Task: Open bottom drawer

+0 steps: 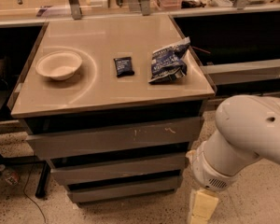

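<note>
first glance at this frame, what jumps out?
The big white arm fills the lower right, its gripper hanging near the floor, right of the bottom drawer, which looks shut. On the tan cabinet top sit a white bowl at left, a small dark packet in the middle and a crumpled blue bag at right.

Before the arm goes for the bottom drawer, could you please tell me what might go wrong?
1. The pale yellow hand hangs low, right of the tan-topped cabinet; swinging in, it may strike the narrow grey bottom drawer front sideways.
2. That front has no handle, so the hand could slip or catch the mid-sized grey front above instead.
</note>
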Available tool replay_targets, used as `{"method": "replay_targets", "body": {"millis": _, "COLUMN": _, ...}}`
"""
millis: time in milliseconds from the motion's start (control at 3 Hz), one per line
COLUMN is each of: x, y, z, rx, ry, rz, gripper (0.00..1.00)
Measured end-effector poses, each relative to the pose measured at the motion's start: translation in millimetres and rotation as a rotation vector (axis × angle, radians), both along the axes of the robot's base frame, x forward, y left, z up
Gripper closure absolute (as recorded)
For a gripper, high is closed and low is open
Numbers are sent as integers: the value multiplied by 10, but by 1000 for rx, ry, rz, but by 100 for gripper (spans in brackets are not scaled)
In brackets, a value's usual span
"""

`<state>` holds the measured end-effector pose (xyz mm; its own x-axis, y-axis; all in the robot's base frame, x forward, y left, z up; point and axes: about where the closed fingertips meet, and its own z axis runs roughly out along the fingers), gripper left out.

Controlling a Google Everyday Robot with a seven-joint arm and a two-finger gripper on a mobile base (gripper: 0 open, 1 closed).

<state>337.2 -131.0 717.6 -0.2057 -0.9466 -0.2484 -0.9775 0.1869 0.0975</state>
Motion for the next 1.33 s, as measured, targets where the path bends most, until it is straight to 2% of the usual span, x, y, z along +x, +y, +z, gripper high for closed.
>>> {"method": "replay_targets", "body": {"millis": 333, "x": -168, "y": 387, "z": -631, "rx": 37, "ry": 92, "rz": -15, "gripper": 0}}
{"method": "replay_targets", "body": {"millis": 667, "x": -188, "y": 769, "z": -1234, "rx": 75, "ry": 127, "rz": -26, "gripper": 0}}
{"method": "replay_targets", "body": {"millis": 1000, "x": -66, "y": 1087, "z": -1709, "rx": 146, "ry": 141, "rz": -28, "gripper": 0}}
{"method": "replay_targets", "body": {"millis": 1333, "x": -67, "y": 1087, "z": -1709, "rx": 146, "ry": 141, "rz": -28, "gripper": 0}}
